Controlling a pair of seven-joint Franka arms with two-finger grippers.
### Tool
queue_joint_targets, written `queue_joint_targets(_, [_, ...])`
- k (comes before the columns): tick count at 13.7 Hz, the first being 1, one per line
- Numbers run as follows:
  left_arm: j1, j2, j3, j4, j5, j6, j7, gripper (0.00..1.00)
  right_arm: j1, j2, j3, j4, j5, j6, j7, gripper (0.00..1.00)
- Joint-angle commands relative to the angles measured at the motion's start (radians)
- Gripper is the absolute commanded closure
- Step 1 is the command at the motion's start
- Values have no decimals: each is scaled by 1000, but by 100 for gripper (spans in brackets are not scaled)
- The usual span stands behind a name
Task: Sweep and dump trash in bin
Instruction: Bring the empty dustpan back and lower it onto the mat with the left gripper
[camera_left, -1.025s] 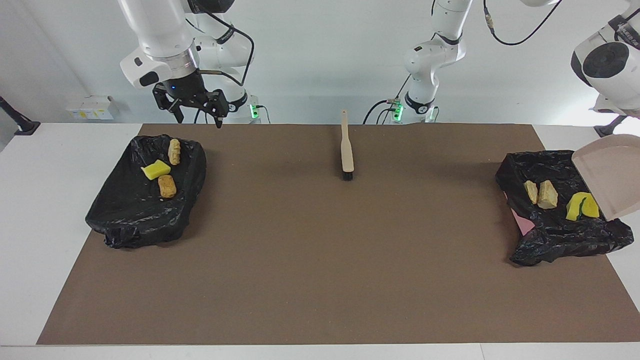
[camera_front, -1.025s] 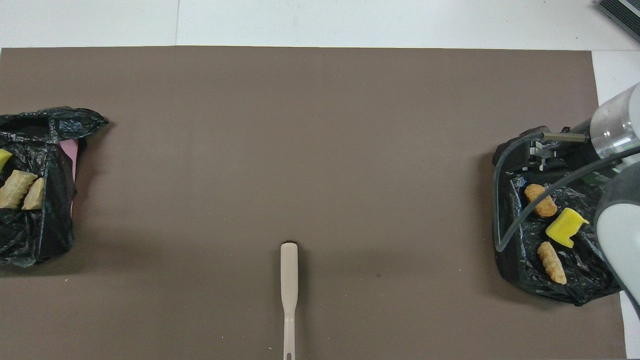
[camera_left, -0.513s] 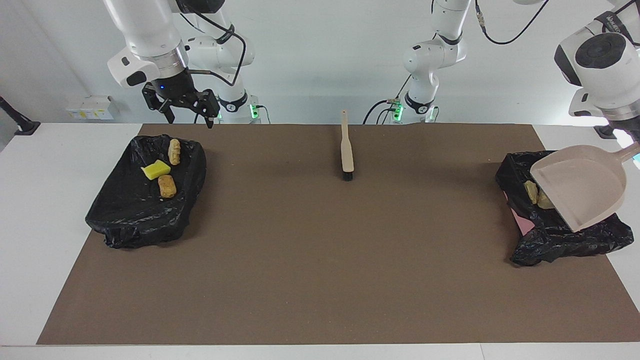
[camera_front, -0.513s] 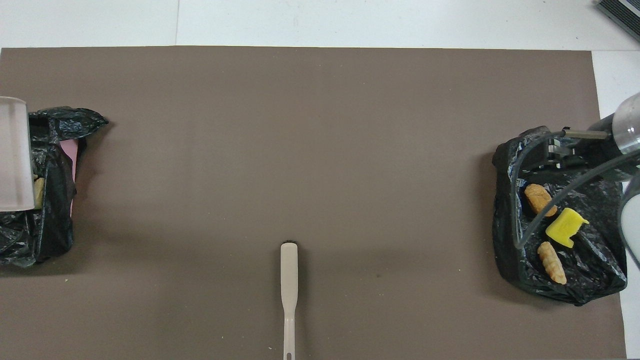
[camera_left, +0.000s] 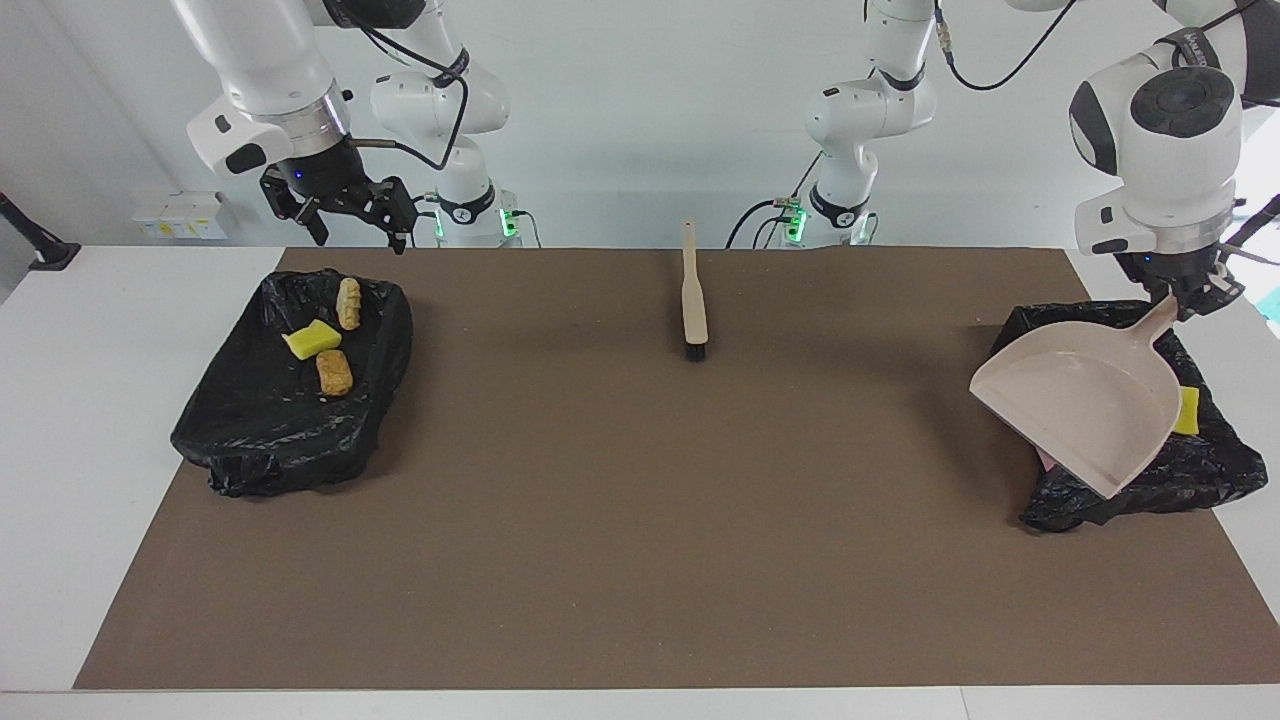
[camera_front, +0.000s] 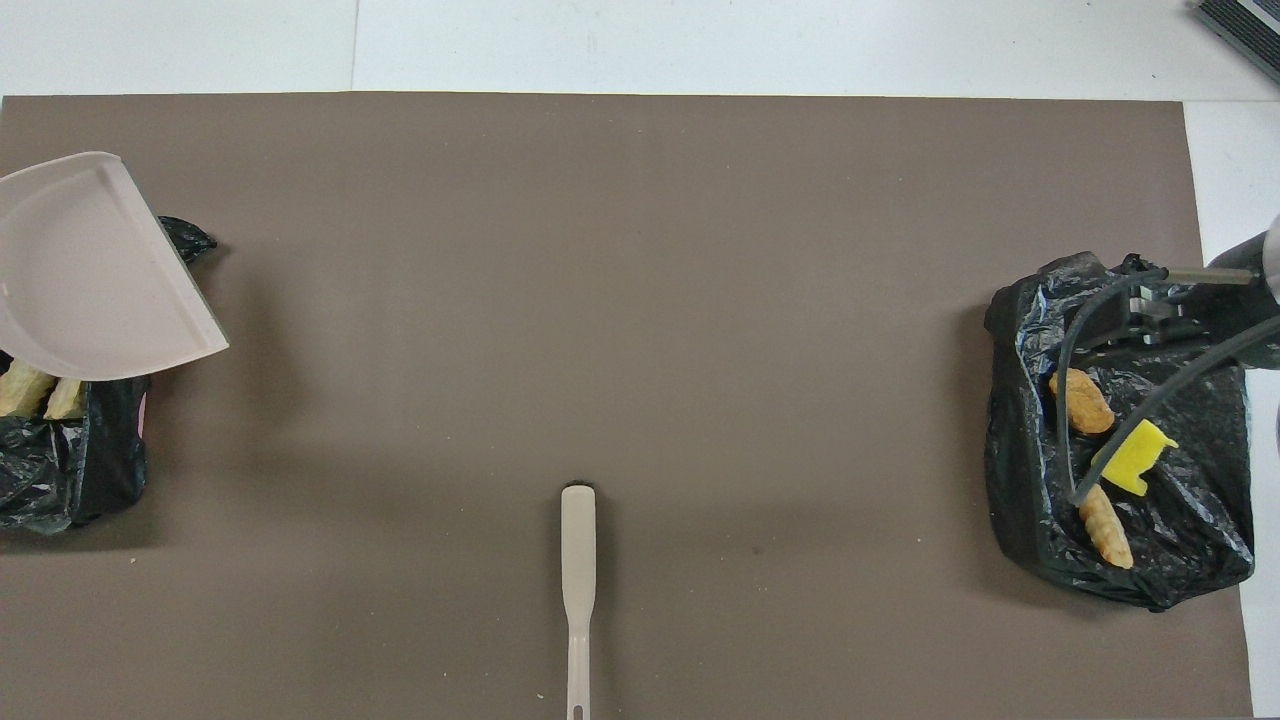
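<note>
My left gripper (camera_left: 1192, 297) is shut on the handle of the beige dustpan (camera_left: 1085, 405), which hangs tilted and empty over the black-lined bin (camera_left: 1200, 480) at the left arm's end. A yellow sponge piece (camera_left: 1187, 411) peeks out beside the pan, and two pale lumps (camera_front: 40, 392) show under the dustpan (camera_front: 90, 270). My right gripper (camera_left: 360, 235) hangs open over the other black-lined bin (camera_left: 260, 430), which holds a yellow sponge (camera_left: 312, 340) and two brown lumps (camera_left: 348, 302) (camera_left: 334, 372). The right gripper (camera_front: 1135, 312) also shows over that bin (camera_front: 1030, 500).
The beige brush (camera_left: 693, 300) lies on the brown mat (camera_left: 640, 520) midway between the bins, handle toward the robots, bristles pointing away. In the overhead view the brush (camera_front: 577, 560) sits at the edge nearest the robots.
The left arm has swung the dustpan down over its bin toward the table's middle, covering the trash there. The right gripper has drifted toward its end of the table.
</note>
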Motion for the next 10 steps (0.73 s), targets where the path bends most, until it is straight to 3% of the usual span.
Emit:
queue_joint_targets(1, [-27,-34,10,-25,-151,-50,-157,100,-1,-56,-10,-79,2,-1,-37,0])
queue_joint_targets(4, [-102,-49,9,-41,-201,-85,-341,100,1,-56,-18,-80,15,8,-42,0])
queue_joint_targets(8, [-194,-49,9,-38,-375,-101,-640,100,-1,-56,-26,-81,17,10,-69,0])
queue_joint_targets(10, [-288,-34,7,-33,-428,-107,-799,100,-1,-56,-26,-81,15,10,-69,0])
